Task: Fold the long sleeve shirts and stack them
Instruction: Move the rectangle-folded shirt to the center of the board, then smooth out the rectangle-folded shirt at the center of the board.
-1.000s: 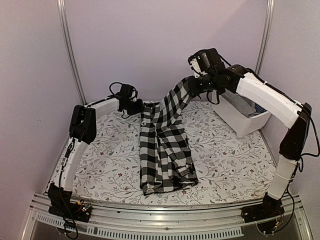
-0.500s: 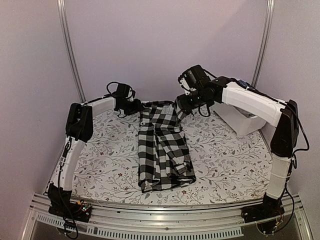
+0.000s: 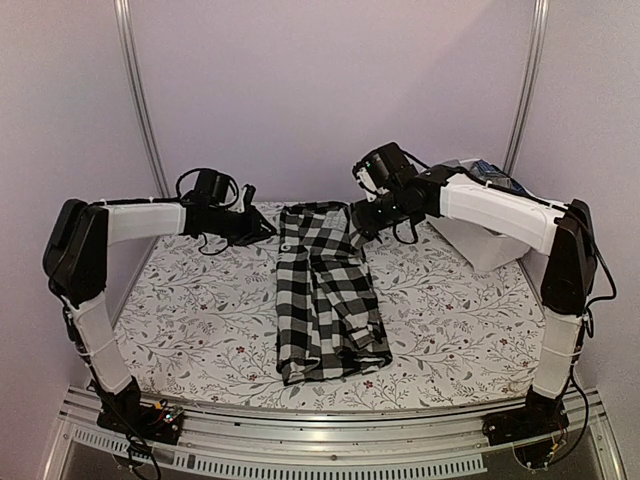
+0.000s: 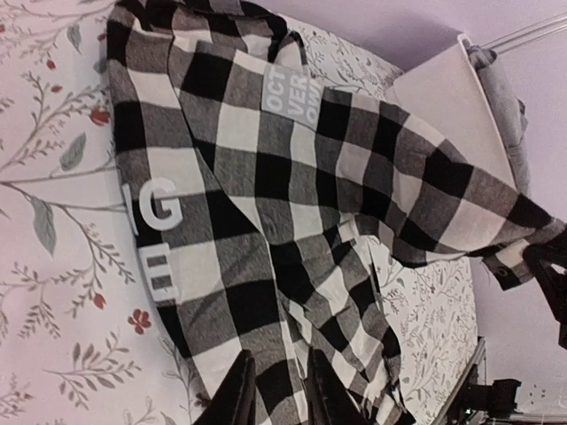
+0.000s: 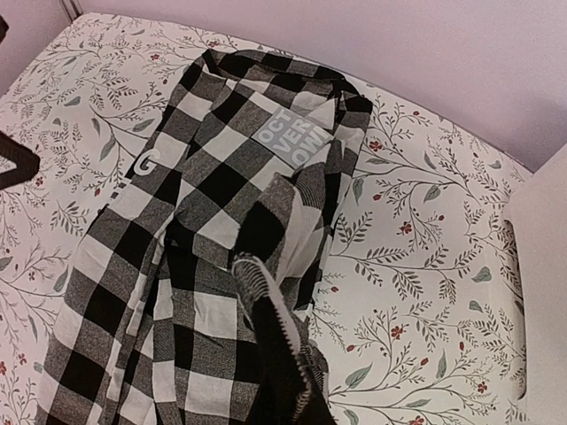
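One of the long sleeve shirts, a black-and-white checked shirt (image 3: 325,300), lies lengthwise on the flowered table cover (image 3: 200,310), folded narrow. My right gripper (image 3: 362,222) hovers at its far right corner, shut on a sleeve of the checked shirt (image 5: 266,292); the cloth rises toward the wrist camera and hides the fingers. My left gripper (image 3: 264,229) hangs just left of the collar, off the cloth. In the left wrist view the left gripper (image 4: 276,398) shows a narrow gap with nothing in it, the checked shirt (image 4: 266,177) beyond.
A white bin (image 3: 490,245) stands at the back right, next to the right arm, with grey and dark blue garments (image 3: 497,182) in it. The same white bin (image 5: 542,266) edges the right wrist view. Walls close in behind and at both sides.
The right gripper has carried the sleeve down and left, from high over the bin side to the shirt's top. The left gripper has let go of the collar and drawn back left.
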You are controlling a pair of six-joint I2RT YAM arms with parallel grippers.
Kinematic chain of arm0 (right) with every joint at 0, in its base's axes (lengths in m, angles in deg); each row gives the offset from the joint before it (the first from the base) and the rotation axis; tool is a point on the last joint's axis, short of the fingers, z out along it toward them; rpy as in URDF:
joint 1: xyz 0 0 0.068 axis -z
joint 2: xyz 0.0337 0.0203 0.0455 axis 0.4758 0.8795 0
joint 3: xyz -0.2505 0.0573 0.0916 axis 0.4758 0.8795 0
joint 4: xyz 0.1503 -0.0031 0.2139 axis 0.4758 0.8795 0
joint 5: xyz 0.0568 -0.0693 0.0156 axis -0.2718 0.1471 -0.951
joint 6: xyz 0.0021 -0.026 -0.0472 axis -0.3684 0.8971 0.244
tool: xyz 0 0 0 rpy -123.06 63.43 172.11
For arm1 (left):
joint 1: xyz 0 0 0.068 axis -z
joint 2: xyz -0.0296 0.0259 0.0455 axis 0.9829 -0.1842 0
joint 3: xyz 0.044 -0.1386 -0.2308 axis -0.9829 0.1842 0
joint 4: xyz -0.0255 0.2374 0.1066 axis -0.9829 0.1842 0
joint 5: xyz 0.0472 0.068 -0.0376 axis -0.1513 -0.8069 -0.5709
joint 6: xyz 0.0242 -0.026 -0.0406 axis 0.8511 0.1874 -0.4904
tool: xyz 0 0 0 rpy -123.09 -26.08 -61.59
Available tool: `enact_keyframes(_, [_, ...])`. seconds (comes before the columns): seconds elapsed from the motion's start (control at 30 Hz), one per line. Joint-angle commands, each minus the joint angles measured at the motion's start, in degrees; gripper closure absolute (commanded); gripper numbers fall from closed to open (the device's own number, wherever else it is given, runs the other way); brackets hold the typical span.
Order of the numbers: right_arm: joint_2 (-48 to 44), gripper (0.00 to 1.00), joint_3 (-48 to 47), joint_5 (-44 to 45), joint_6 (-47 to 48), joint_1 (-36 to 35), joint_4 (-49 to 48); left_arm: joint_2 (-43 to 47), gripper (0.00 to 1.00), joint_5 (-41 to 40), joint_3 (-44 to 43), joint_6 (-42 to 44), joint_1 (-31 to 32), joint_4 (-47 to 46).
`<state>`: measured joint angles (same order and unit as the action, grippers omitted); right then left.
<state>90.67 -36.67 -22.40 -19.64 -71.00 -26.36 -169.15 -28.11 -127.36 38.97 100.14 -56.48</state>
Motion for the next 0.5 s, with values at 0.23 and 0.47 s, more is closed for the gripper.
enact_keyframes(0.23, [0.6,1.0,1.7,-1.9,-1.4,-0.5,-4.5,4.8,0.81,12.5,22.8,-10.4,9.8,-17.1])
enact_keyframes(0.47, [1.2,1.0,1.6,-2.6,-1.5,-0.5,-4.9,0.7,0.82,11.3,28.6,-11.0,10.7,-15.9])
